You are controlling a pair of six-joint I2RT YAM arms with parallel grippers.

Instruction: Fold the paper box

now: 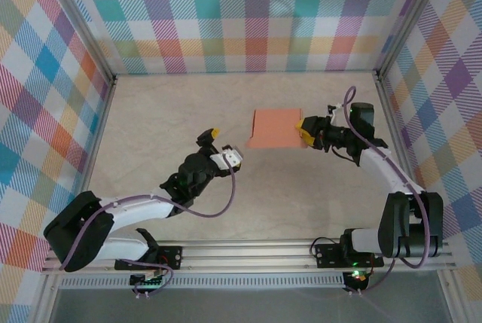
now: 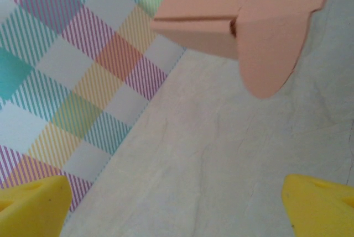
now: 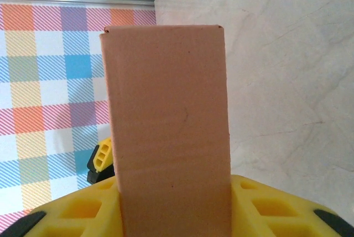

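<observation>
Pinching paper box (image 1: 276, 128) at right edge: right end effector (image 1: 305, 131); left end effector (image 1: 225, 146) spread wide, near box, not touching.

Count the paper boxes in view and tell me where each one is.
1. The salmon-orange paper box is over the middle of the table, its right end clamped in the right gripper; the open left gripper is apart, to its left. No other seems hidden.
</observation>
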